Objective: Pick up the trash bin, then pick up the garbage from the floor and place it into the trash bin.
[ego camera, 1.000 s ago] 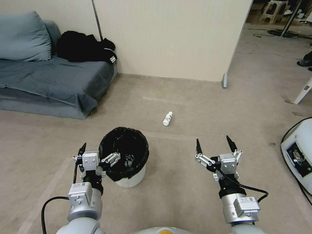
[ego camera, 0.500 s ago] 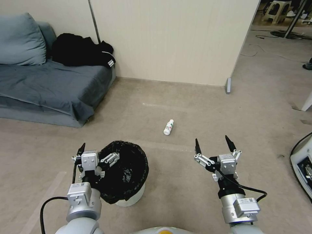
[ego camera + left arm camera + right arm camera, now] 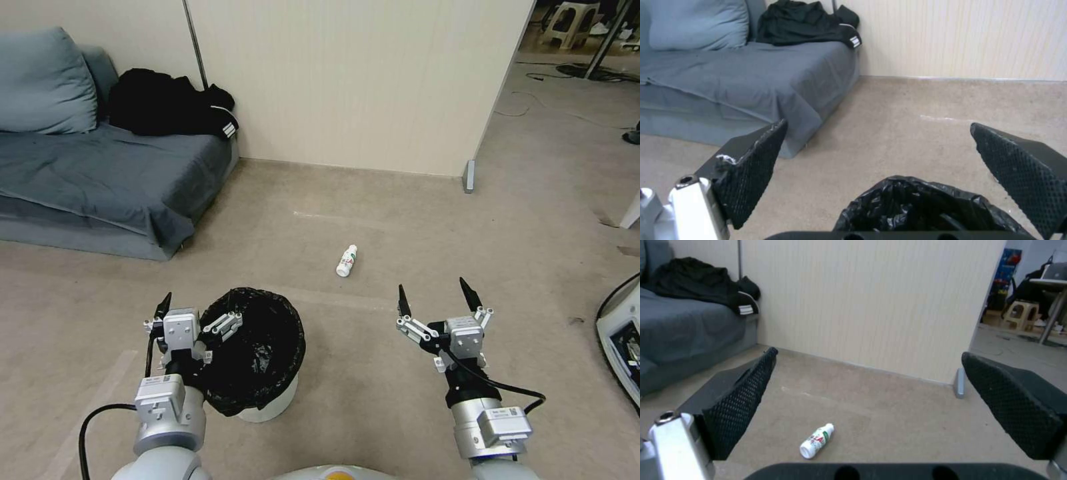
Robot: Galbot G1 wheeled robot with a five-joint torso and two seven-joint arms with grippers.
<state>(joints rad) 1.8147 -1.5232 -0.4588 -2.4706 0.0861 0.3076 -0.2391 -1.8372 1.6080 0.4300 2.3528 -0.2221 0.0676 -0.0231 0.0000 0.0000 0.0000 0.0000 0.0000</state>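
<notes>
I see the trash bin (image 3: pixel 263 373) standing upright on the beige carpet floor (image 3: pixel 373 200), directly ahead of me on my left side. It is a small white bucket with a crinkly black bag liner (image 3: pixel 257 347) folded over its rim. My left tool (image 3: pixel 195 319) hangs at the bin's near-left rim with its 2 fingers spread apart, 1 finger over the liner and the other outside the bin; I cannot tell whether either finger touches it. In the left wrist view, the liner sits low between the 2 parted black pads (image 3: pixel 753 170).

My right tool (image 3: pixel 435 299) hovers above the floor on my right, released, fingers wide and holding nothing. 1 piece of garbage, a small white bottle (image 3: pixel 346 260) with a red and green label, lies on its side on the carpet, farther off than both tools and between them. A grey sofa (image 3: pixel 100 180) with a black garment (image 3: pixel 170 107) on it stands at far left, against a cream wall (image 3: pixel 347 80).
</notes>
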